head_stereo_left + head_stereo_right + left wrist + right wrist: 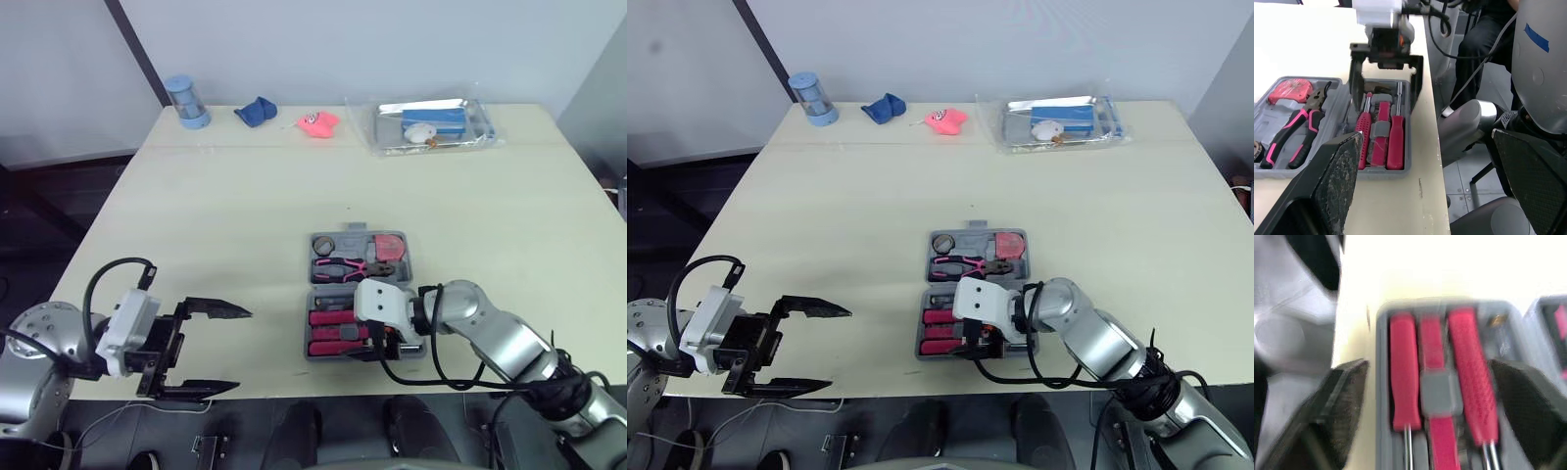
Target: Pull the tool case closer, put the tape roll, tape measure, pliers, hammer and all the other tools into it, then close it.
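1. Currently the tool case (1376, 172) lies open on the table (245, 215), close to the front edge and right of centre.
2. Far half holds the tape roll (325, 245), pliers (343, 267) and tape measure (389, 246). Near half holds red-handled tools (1396, 142) lying side by side.
3. Judgement: loading looks about complete, so closing is likely the step in hand.
4. To do it well: lift the right gripper (1427, 366) clear of the near half and check that every handle sits down in its slot. Then fold one half over from its outer rim. Press evenly, since the case sits near the edge and could skid off; the other arm could brace it.
5. Right gripper: over the near half, fingers spread wide, one on each side of the tray's red handles. Holds nothing. Cannot tell whether the fingers touch the walls.
6. Left gripper (242, 351): hangs at the table's front-left edge, well apart from the case. Fingers wide apart, empty.
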Action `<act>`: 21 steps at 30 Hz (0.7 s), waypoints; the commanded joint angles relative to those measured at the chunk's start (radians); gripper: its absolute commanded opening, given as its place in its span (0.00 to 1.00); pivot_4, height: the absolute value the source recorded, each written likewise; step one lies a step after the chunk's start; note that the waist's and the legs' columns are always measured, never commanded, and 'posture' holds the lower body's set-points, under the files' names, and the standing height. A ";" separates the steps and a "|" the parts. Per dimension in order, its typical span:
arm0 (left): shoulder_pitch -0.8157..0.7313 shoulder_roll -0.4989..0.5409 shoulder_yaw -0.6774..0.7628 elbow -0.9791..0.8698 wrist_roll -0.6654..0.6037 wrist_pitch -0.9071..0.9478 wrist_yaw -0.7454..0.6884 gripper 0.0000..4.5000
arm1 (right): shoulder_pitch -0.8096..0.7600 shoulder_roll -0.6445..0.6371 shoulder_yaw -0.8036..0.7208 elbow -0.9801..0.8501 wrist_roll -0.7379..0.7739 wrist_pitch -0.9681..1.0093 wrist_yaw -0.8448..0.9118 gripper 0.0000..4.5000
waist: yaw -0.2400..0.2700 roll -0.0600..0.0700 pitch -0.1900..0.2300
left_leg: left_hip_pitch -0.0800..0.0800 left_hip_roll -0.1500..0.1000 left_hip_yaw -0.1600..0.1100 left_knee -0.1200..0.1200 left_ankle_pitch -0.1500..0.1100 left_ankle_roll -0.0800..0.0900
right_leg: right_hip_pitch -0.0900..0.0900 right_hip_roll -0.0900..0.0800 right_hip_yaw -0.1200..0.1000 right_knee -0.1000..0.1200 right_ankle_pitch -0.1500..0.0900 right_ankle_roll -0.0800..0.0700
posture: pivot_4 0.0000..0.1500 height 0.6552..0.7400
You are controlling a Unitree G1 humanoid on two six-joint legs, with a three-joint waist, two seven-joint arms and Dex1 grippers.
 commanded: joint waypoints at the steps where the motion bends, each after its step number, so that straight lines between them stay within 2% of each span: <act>1: -0.002 -0.007 0.010 -0.019 -0.006 -0.007 -0.049 1.00 | 0.031 -0.010 -0.024 0.055 0.010 -0.143 0.038 0.43 | 0.000 0.000 0.000 | 0.000 0.000 0.000 0.000 0.000 0.000 | 0.000 0.000 0.000 0.000 0.000 0.000 | 1.00 1.00; 3: -0.003 -0.009 0.011 -0.020 -0.005 -0.005 -0.049 1.00 | 0.045 -0.013 -0.019 0.101 -0.003 -0.213 0.048 0.22 | -0.001 0.000 0.000 | 0.000 0.000 0.000 0.000 0.000 0.000 | 0.000 0.000 0.000 0.000 0.000 0.000 | 1.00 1.00; 4: -0.002 -0.008 0.012 -0.020 -0.005 -0.005 -0.049 1.00 | 0.052 -0.011 -0.017 0.125 -0.007 -0.241 0.052 0.05 | -0.002 0.000 0.000 | 0.000 0.000 0.000 0.000 0.000 0.000 | 0.000 0.000 0.000 0.000 0.000 0.000 | 1.00 1.00; 5: -0.001 -0.008 0.013 -0.020 -0.005 -0.005 -0.049 1.00 | 0.058 -0.006 -0.017 0.147 -0.011 -0.266 0.054 0.02 | -0.002 0.000 0.000 | 0.000 0.000 0.000 0.000 0.000 0.000 | 0.000 0.000 0.000 0.000 0.000 0.000 | 1.00 1.00; 16: -0.009 -0.013 0.015 -0.021 0.000 -0.001 -0.049 1.00 | 0.083 -0.011 0.040 0.350 -0.140 -0.413 0.061 0.02 | -0.001 0.000 0.000 | 0.001 0.000 0.000 0.000 0.000 0.000 | 0.001 0.000 0.000 0.000 0.000 0.000 | 1.00 1.00; 21: -0.010 -0.025 0.016 -0.026 0.010 0.005 -0.044 1.00 | 0.096 -0.011 -0.002 0.316 -0.109 -0.408 0.076 0.02 | 0.000 -0.001 -0.001 | 0.003 0.000 0.000 0.000 0.000 0.000 | 0.003 0.000 0.000 0.000 0.000 0.000 | 1.00 1.00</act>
